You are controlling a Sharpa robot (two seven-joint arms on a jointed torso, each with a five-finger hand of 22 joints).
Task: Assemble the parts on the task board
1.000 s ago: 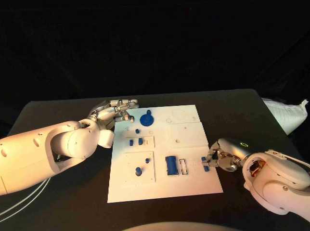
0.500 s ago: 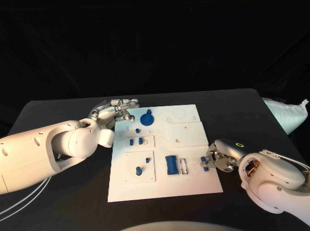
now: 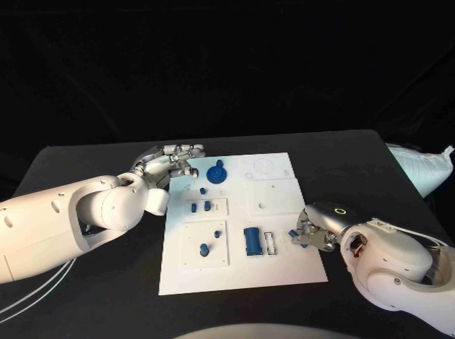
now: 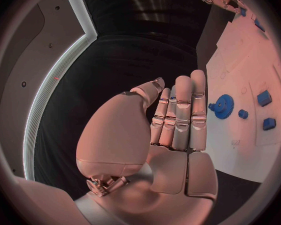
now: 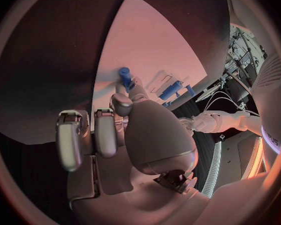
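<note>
The white task board lies mid-table with a blue gear, a long blue block and several small blue pieces on it. My left hand hovers at the board's far left corner, just beside the gear, with its fingers stretched out flat and nothing in it. The gear lies just past its fingertips. At the board's right edge, level with the long block, my right hand pinches a small blue peg in its fingertips over the board.
A white bag lies at the table's right edge. White cables run under my left arm at the near left. Black tabletop surrounds the board.
My right arm has shifted a little left, bringing the hand with the peg closer over the board's right edge. The left hand has not moved.
</note>
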